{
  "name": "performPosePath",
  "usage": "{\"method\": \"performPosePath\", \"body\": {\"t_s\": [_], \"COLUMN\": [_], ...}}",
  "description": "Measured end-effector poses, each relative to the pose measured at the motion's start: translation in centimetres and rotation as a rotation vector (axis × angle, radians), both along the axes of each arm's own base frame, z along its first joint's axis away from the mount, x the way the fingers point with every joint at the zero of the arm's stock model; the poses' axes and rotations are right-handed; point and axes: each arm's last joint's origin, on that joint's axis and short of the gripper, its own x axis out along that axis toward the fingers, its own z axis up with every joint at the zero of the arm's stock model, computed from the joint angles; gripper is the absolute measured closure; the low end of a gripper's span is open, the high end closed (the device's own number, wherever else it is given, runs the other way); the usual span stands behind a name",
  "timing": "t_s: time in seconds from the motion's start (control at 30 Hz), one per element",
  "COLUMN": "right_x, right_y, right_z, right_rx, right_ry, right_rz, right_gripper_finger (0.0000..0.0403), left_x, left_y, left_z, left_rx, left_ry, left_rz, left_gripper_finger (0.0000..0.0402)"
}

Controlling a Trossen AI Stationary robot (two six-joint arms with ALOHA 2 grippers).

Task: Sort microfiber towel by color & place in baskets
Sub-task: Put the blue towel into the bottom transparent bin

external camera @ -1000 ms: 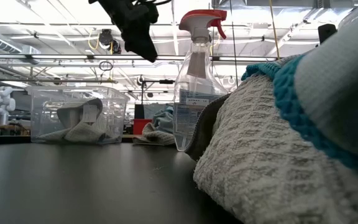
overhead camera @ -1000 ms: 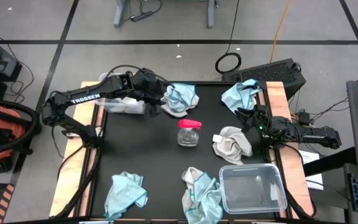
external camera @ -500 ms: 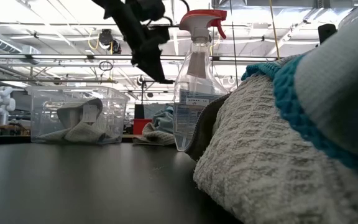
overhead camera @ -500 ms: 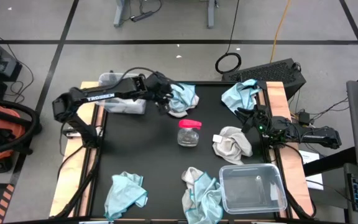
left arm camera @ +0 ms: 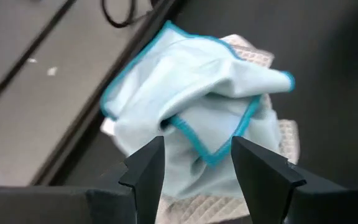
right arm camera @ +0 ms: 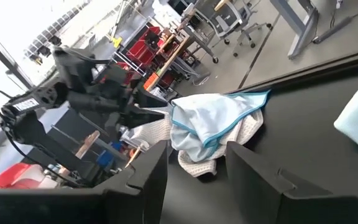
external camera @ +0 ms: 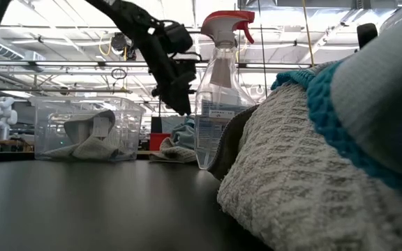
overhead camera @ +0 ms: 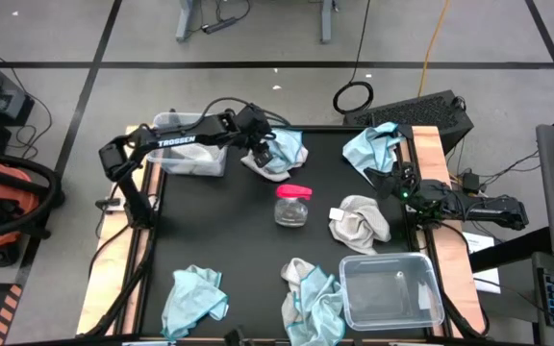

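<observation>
L tool [left arm camera: 196, 171] hangs w/ fingers apart, empty, just over blue towel [left arm camera: 191, 106] heaped on a grey one at table's [overhead camera: 219, 221] far edge beside basket [overhead camera: 176, 123]; R tool [right arm camera: 194, 163] waits part-open, empty, at right edge.

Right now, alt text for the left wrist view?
The left gripper, fingers open, hovers just above a crumpled light blue towel with a teal edge. That towel lies on top of a white waffle-weave towel near the edge of the black table, with grey floor beyond.
</observation>
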Motion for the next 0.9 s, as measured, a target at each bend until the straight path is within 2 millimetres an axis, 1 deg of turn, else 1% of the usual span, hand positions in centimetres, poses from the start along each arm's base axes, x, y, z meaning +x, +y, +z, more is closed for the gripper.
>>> {"method": "performPosePath", "body": {"t_s": [0.1, 0.23, 0.37, 0.43, 0.5, 0.57, 0.67, 0.7, 0.83, 0.9], "right_x": [0.0, 0.0, 0.0, 0.0, 0.0, 0.0, 0.0, 0.0, 0.0, 0.0], "right_y": [0.0, 0.0, 0.0, 0.0, 0.0, 0.0, 0.0, 0.0, 0.0, 0.0], "right_z": [0.0, 0.0, 0.0, 0.0, 0.0, 0.0, 0.0, 0.0, 0.0, 0.0], "right_rx": [0.016, 0.033, 0.033, 0.033, 0.033, 0.033, 0.029, 0.023, -0.006, -0.021], "right_ry": [-0.012, -0.024, -0.024, -0.024, -0.024, -0.024, -0.021, -0.016, 0.005, 0.017], "right_rz": [-0.001, -0.002, -0.002, -0.002, -0.002, -0.002, -0.001, -0.001, 0.0, 0.001], "right_gripper_finger": [0.025, 0.025, 0.025, 0.025, 0.025, 0.025, 0.025, 0.025, 0.025, 0.025], "left_x": [0.4, 0.9, 1.3, 1.4, 1.3, 1.2, 1.1, 1.1, 0.9, 0.7], "left_y": [0.6, 1.0, 1.3, 1.5, 1.6, 1.6, 1.5, 1.5, 1.3, 1.1], "left_z": [-1.0, -2.0, -2.8, -3.0, -3.2, -3.2, -3.1, -3.0, -2.1, -1.2], "left_rx": [-0.045, -0.032, -0.019, -0.009, -0.015, -0.014, -0.015, -0.017, -0.005, 0.005], "left_ry": [-0.015, -0.011, -0.003, -0.002, 0.01, 0.013, 0.02, 0.022, -0.001, -0.024], "left_rz": [-0.021, -0.008, 0.004, 0.012, 0.016, 0.014, 0.006, 0.005, -0.005, -0.022], "left_gripper_finger": [0.021, 0.0211, 0.023, 0.0248, 0.0275, 0.0311, 0.0379, 0.0388, 0.0395, 0.0396]}}
